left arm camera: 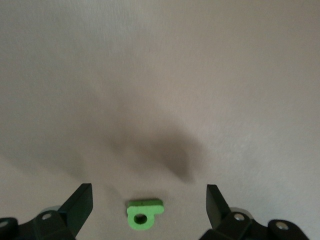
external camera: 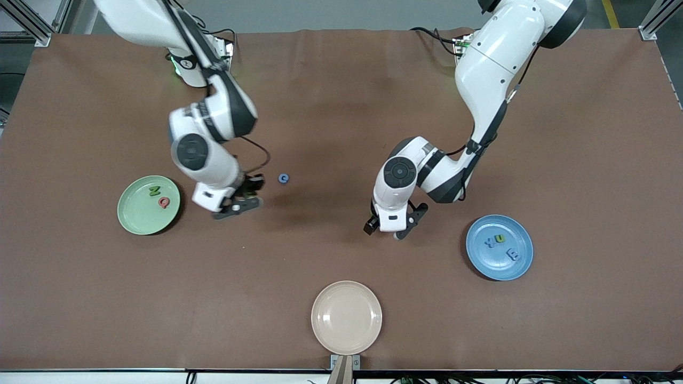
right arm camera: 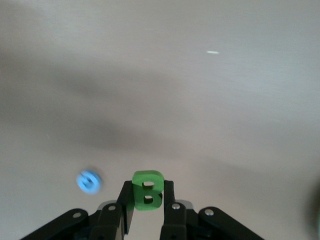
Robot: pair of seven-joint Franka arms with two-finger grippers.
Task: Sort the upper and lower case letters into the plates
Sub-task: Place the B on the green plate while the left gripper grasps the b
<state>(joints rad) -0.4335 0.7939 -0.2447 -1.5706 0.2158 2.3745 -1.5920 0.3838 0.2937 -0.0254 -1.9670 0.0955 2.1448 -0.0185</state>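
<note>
Right gripper point(right arm camera: 145, 210) is clamped on the green B point(right arm camera: 147, 190), lifted off the table between the pale green plate point(external camera: 133, 221) and the blue C point(external camera: 283, 178). That plate already holds the green N point(external camera: 155, 191) and red Q point(external camera: 164, 202), so the step in hand looks like carrying the B to the capitals' plate. Next move, I'd say: swing the B over the green plate toward the right arm's end, lower, release clear of N and Q.

Left gripper point(left arm camera: 149, 205) hovers with jaws spread wide over the green g point(left arm camera: 143, 213), which lies flat on the table between the fingertips in the left wrist view. It probably needs to drop and close on it, then go to the blue plate point(external camera: 520, 266), where three small letters sit. C lies loose on the table, still to sort. Cream plate point(external camera: 346, 317) is unused.
</note>
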